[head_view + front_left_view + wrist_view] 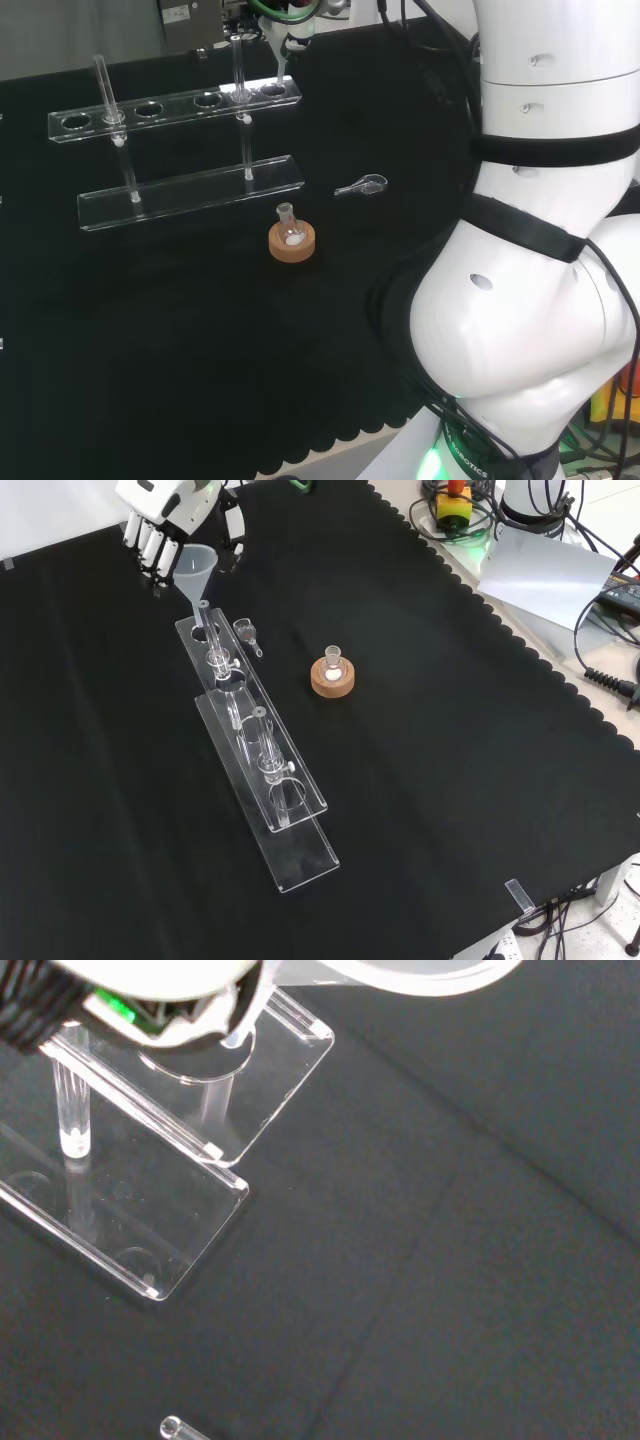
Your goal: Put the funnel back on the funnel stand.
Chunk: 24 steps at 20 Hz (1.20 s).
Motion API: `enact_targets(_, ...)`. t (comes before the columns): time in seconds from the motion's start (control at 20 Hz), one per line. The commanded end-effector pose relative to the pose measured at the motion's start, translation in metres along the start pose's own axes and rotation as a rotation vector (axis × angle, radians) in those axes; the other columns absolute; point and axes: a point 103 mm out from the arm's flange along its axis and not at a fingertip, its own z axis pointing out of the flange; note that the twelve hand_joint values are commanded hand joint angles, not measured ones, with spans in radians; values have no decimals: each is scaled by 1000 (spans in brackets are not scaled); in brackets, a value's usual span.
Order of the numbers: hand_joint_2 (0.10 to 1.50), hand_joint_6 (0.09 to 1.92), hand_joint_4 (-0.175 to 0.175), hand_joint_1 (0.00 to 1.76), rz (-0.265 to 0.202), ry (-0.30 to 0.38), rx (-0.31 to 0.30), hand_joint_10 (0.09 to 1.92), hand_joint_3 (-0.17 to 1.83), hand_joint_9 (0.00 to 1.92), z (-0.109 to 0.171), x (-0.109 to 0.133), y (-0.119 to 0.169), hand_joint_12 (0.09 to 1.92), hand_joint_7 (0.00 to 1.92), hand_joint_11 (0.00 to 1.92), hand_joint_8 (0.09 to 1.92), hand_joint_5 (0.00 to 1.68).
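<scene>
The clear funnel (pixel 194 562) hangs over the far end of the clear acrylic funnel stand (pixel 262 762). Its stem points down at the end hole of the top plate, and its cone is still above the plate. The hand (pixel 160 522) is at the top left of the front view. Its fingers and thumb are closed round the funnel's cone. In the head view the funnel (pixel 283 62) sits over the rightmost hole of the stand (pixel 170 107), under the hand (pixel 292 22). The wrist view has the funnel's rim (pixel 420 974) and the stand's plate end (pixel 285 1065).
A small round flask on a cork ring (pixel 292 241) stands in front of the stand in the head view. A small clear glass piece (pixel 362 185) lies to its right. The arm's white links fill the head view's right side. Cables and gear lie beyond the cloth's scalloped edge (pixel 520 630).
</scene>
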Motion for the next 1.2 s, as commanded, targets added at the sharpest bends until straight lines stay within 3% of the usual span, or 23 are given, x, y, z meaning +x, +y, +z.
enact_targets(0.05, 659, 646, -13, 956, -8, 1, 4, 442, 794, 1003, 2, 1, 4, 1277, 620, 605, 640, 581)
enact_targets(1.2, 658, 652, -15, 954, -23, 18, 47, 441, 793, 1004, 18, 11, 26, 1274, 611, 609, 642, 581)
